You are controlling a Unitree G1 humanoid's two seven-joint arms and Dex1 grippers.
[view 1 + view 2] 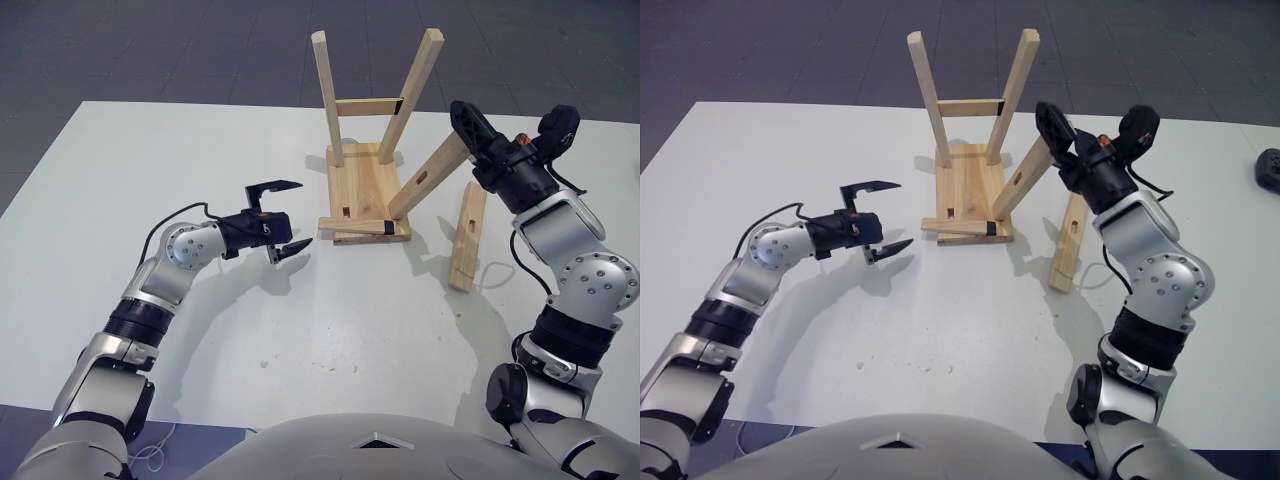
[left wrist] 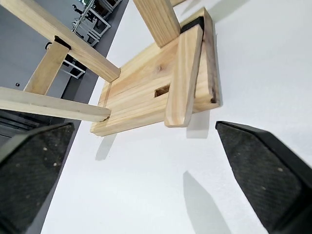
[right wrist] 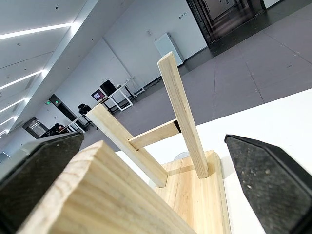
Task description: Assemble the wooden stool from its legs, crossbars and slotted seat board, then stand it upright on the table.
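Observation:
The slotted seat board (image 1: pixel 365 180) lies flat on the white table. Two legs (image 1: pixel 327 95) (image 1: pixel 412 95) stand up from its far side, joined by a crossbar (image 1: pixel 367 106). A third leg (image 1: pixel 428 175) leans at a slant, its lower end on the board's right edge. Its upper end sits between the spread fingers of my open right gripper (image 1: pixel 462 135), against one finger (image 3: pixel 44 170). Across the board's near edge lies a loose crossbar (image 1: pixel 355 226). One more leg (image 1: pixel 467 235) lies on the table right of the board. My left gripper (image 1: pixel 283 218) hovers open and empty left of the board.
A small black device (image 1: pixel 1270 170) sits at the table's right edge. A thin cable (image 1: pixel 495 268) loops beside the loose leg. The table's far edge (image 1: pixel 200 103) runs just behind the stool. Bare tabletop (image 1: pixel 330 330) stretches in front of me.

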